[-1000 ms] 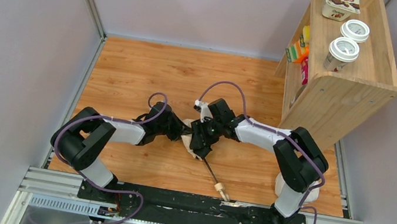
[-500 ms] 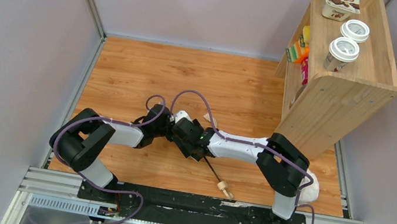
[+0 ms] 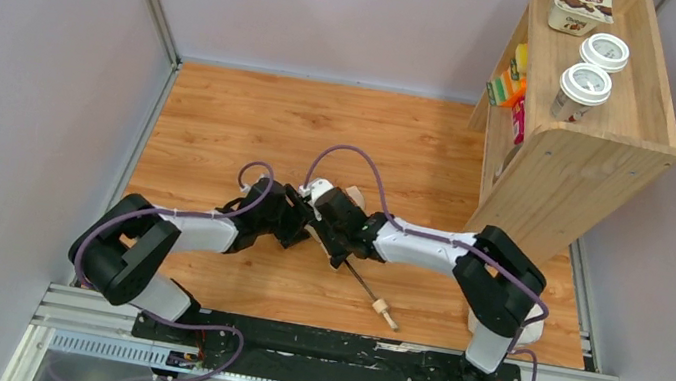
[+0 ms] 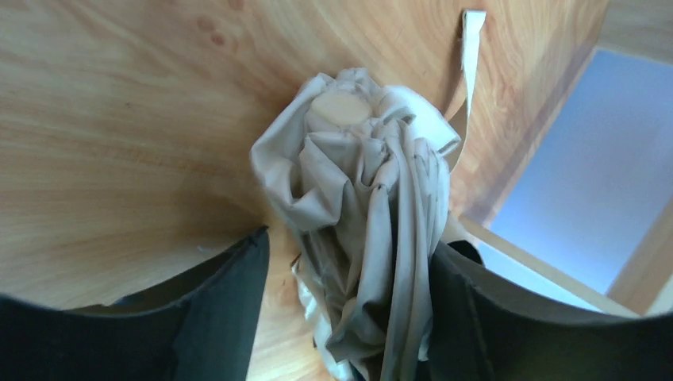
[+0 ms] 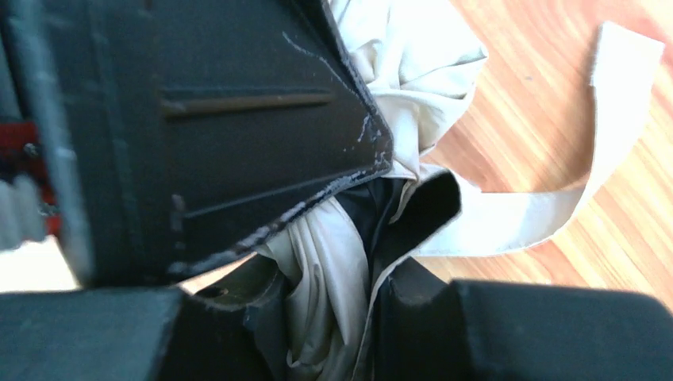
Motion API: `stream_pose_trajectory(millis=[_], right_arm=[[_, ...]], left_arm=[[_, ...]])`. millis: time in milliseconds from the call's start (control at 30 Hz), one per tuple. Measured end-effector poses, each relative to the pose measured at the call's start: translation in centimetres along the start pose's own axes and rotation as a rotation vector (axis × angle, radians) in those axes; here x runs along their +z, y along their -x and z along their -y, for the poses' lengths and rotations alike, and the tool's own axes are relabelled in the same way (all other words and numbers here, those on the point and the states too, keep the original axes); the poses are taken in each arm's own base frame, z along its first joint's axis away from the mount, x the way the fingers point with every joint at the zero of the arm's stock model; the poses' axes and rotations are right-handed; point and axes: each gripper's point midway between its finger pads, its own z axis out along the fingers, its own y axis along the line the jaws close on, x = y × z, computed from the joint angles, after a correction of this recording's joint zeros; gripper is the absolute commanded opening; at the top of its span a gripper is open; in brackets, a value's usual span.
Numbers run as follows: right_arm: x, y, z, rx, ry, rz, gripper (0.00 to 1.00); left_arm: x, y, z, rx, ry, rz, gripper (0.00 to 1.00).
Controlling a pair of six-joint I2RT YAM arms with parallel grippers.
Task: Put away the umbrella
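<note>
The umbrella point(image 4: 357, 182) lies on the wooden floor as a bunched cream canopy, its strap tab point(image 4: 472, 48) trailing away. In the top view its dark shaft point(image 3: 359, 280) and wooden knob handle point(image 3: 384, 311) stick out toward the near edge; both grippers hide the canopy there. My left gripper point(image 4: 349, 246) point(image 3: 296, 228) is open and straddles the canopy, with a gap on its left side. My right gripper point(image 5: 337, 278) point(image 3: 335, 236) is shut on a fold of the canopy fabric, directly against the left gripper. The strap point(image 5: 555, 206) curls on the floor beside it.
A wooden shelf unit point(image 3: 575, 135) stands at the right, with two lidded cups point(image 3: 584, 86) and a Chobani box point(image 3: 581, 4) on top. A white bag point(image 3: 528, 328) lies by the right arm's base. Grey walls close in the floor on three sides.
My left gripper has opened around the canopy. My right gripper swung left, then settled against the left gripper and closed on the fabric. The knob handle shifted slightly.
</note>
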Motion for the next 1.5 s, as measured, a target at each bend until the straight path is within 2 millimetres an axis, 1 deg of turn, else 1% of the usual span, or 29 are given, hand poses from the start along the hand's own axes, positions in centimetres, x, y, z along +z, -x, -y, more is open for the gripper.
stream_pose_trajectory(millis=[33,100,167,267,400,500,567,600,633,667,700,733,767,833,867,900,933,1000,1067,1100,1167,1233,1267,1333,1400,1467,1500], right_arm=[[-0.1,0.2,0.1,0.023,0.048,0.004,0.00],[-0.3,0.5,-0.5,0.073,0.202,0.008,0.00],[-0.4,0.5,-0.5,0.135,0.323,0.002,0.00],[-1.2,0.2,-0.5,0.240,0.500,-0.014,0.00],[-2.5,0.3,-0.9,0.342,0.661,-0.031,0.00],[-2.6,0.1,-1.1,0.409,0.734,-0.047,0.00],[-2.5,-0.1,-1.4,0.441,0.776,-0.065,0.00],[-2.5,-0.2,-1.5,0.456,0.793,-0.073,0.00],[-2.5,-0.2,-1.5,0.463,0.801,-0.077,0.00],[-2.5,-0.3,-1.6,0.470,0.808,-0.081,0.00],[-2.4,-0.3,-1.6,0.476,0.812,-0.084,0.00],[-2.4,-0.4,-1.6,0.482,0.814,-0.090,0.00],[-2.4,-0.5,-1.6,0.487,0.815,-0.096,0.00],[-2.4,-0.7,-1.6,0.491,0.814,-0.104,0.00],[-2.4,-0.8,-1.6,0.489,0.812,-0.108,0.00],[-2.4,-0.9,-1.6,0.489,0.811,-0.110,0.01],[-2.3,-1.0,-1.5,0.491,0.804,-0.117,0.09],[-2.2,-1.3,-1.2,0.495,0.782,-0.132,0.37],[-2.2,-1.4,-1.0,0.485,0.753,-0.145,0.59],[-2.2,-1.4,-0.9,0.480,0.733,-0.152,0.66],[-2.3,-1.5,-1.0,0.448,0.677,-0.158,0.76],[-2.7,-1.5,-1.4,0.394,0.610,-0.154,0.83],[-2.9,-1.5,-1.6,0.360,0.570,-0.154,0.85],[-2.8,-1.7,-2.0,0.296,0.487,-0.162,0.86],[-2.3,-2.0,-2.0,0.216,0.357,-0.165,0.86],[-1.9,-2.1,-1.7,0.135,0.217,-0.162,0.88],[-1.8,-1.8,-1.2,0.103,0.147,-0.155,0.87]], left_arm=[[-0.2,0.1,-0.6,-0.006,0.030,0.004,0.76],[-0.7,0.4,-0.5,0.017,0.050,0.026,0.76],[-1.2,0.3,-0.7,0.052,0.074,0.023,0.76],[-1.5,0.0,0.0,0.105,0.082,0.008,0.77],[-1.4,-0.5,0.5,0.131,0.081,-0.024,0.77],[-1.0,-1.0,0.3,0.128,0.094,-0.052,0.77],[-0.6,-1.1,0.0,0.122,0.101,-0.059,0.68],[-0.5,-1.2,-0.1,0.117,0.102,-0.062,0.59],[-0.3,-1.3,-0.1,0.114,0.102,-0.065,0.42],[-0.3,-1.3,-0.1,0.108,0.099,-0.066,0.34],[-0.2,-1.3,-0.1,0.102,0.094,-0.066,0.23],[-0.1,-1.3,0.0,0.093,0.086,-0.064,0.19],[0.0,-1.3,0.2,0.081,0.075,-0.062,0.11],[0.1,-1.3,0.5,0.066,0.059,-0.062,0.04],[0.1,-1.4,0.5,0.062,0.054,-0.064,0.03],[0.2,-1.4,0.6,0.055,0.049,-0.066,0.00],[0.2,-1.5,0.6,0.053,0.045,-0.068,0.00],[0.1,-1.5,1.1,0.057,0.026,-0.069,0.00],[0.1,-1.5,1.1,0.055,0.016,-0.069,0.00],[0.1,-1.5,1.1,0.051,0.013,-0.069,0.00],[0.1,-1.7,1.4,0.039,0.002,-0.076,0.00],[0.0,-1.8,1.4,0.028,0.004,-0.083,0.00],[-0.1,-1.9,1.4,0.023,0.007,-0.087,0.00],[-0.2,-2.0,1.3,0.014,0.016,-0.091,0.00],[-0.3,-2.0,1.3,0.003,0.026,-0.094,0.00],[-0.3,-2.0,0.9,0.001,0.041,-0.097,0.00],[-0.4,-2.0,0.8,-0.013,0.046,-0.101,0.00]])
